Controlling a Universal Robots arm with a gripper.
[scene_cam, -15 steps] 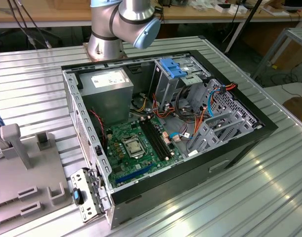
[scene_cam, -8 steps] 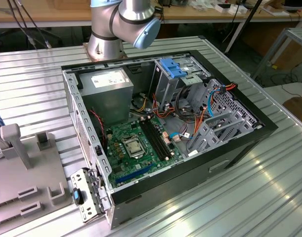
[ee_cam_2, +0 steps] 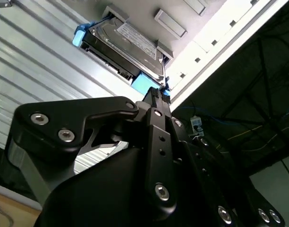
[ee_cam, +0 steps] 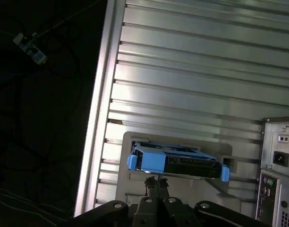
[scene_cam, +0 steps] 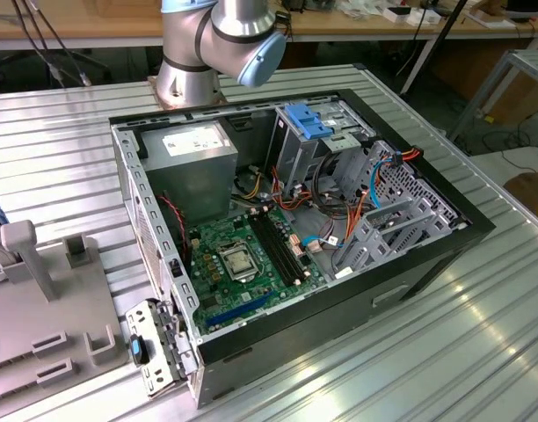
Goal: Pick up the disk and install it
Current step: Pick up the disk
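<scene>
1. We judge that the step in hand is the pick-up. The gripper [ee_cam: 157,184] points at the disk [ee_cam: 177,161] and carries nothing.
2. The fingers [ee_cam: 151,185] are pressed together with nothing between them, as it appears in both wrist views.
3. The disk stands on its long edge in a grey holder [ee_cam: 128,142] on the ribbed metal surface [ee_cam: 191,71]. It is straight ahead of the fingertips and very near to them. We see no contact, but the gap is hard to judge.
4. In the second wrist view, the blue frame [ee_cam_2: 145,84] of the disk is the part closest to the fingers.
5. The open computer case [scene_cam: 427,255], where we believe the disk must go, lies well apart from the fingers, off to one side of them. Its drive cage [scene_cam: 315,132] carries blue clips.
6. In our judgement, a grasp from here calls for the fingers to spread wider than the thickness of the disk. They must be centred on its free edge, so that each finger passes one flat face without pushing the disk in the holder.
</scene>
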